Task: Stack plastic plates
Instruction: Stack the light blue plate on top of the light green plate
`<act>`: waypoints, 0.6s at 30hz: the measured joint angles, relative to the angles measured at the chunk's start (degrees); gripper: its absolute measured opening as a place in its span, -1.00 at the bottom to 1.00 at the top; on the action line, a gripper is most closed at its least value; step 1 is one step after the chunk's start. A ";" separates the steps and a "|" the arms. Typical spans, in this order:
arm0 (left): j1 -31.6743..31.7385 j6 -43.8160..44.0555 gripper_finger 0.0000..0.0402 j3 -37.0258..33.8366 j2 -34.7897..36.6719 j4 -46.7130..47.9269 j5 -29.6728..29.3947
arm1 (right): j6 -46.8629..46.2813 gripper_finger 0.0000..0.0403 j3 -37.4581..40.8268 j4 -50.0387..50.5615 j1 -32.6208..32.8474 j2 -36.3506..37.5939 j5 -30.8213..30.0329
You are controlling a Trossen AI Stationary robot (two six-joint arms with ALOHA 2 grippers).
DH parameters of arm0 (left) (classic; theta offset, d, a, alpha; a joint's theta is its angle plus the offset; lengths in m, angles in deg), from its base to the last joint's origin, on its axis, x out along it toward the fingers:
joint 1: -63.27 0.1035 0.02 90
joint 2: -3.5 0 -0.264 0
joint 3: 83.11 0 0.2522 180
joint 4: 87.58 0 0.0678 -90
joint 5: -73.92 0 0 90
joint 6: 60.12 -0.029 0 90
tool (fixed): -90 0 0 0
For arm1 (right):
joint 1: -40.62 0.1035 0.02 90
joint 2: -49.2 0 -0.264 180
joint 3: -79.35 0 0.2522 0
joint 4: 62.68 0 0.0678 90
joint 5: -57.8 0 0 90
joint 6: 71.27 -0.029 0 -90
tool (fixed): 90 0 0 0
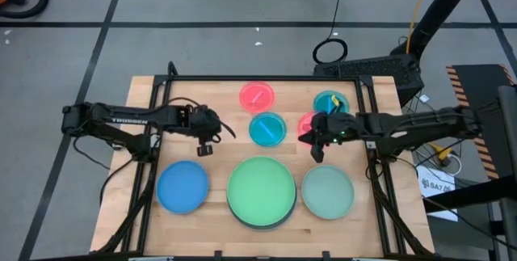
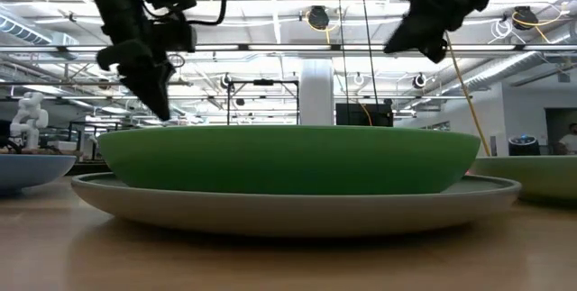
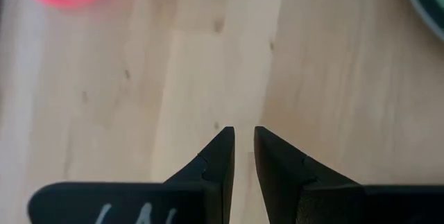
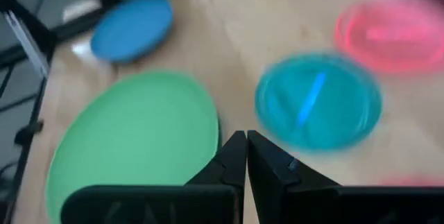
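The green plate (image 1: 261,189) lies inside the large grey plate (image 1: 262,226) at the near middle of the table; the low view shows the green plate (image 2: 288,158) resting within the grey plate's rim (image 2: 297,203). The blue plate (image 1: 182,187) lies to its left and the pale green plate (image 1: 327,191) to its right. Farther back lie a pink plate (image 1: 257,95), two teal plates (image 1: 267,128) (image 1: 330,103), and a second pink plate (image 1: 307,121) partly under my right arm. My left gripper (image 1: 206,145) hovers slightly open above bare wood beyond the blue plate. My right gripper (image 1: 317,146) hovers shut between the nearer teal plate and the pale green plate.
A black frame (image 1: 266,78) runs along the table's far edge and sides. Bare wood lies between the two rows of plates. In the right wrist view the green plate (image 4: 132,141), a teal plate (image 4: 318,102), a pink plate (image 4: 392,33) and the blue plate (image 4: 132,26) show ahead.
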 joint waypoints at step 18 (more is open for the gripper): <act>-1.71 -0.60 -0.68 0.02 -0.02 -6.41 -2.14 | -37.69 -0.86 -2.50 48.55 6.60 -1.98 15.21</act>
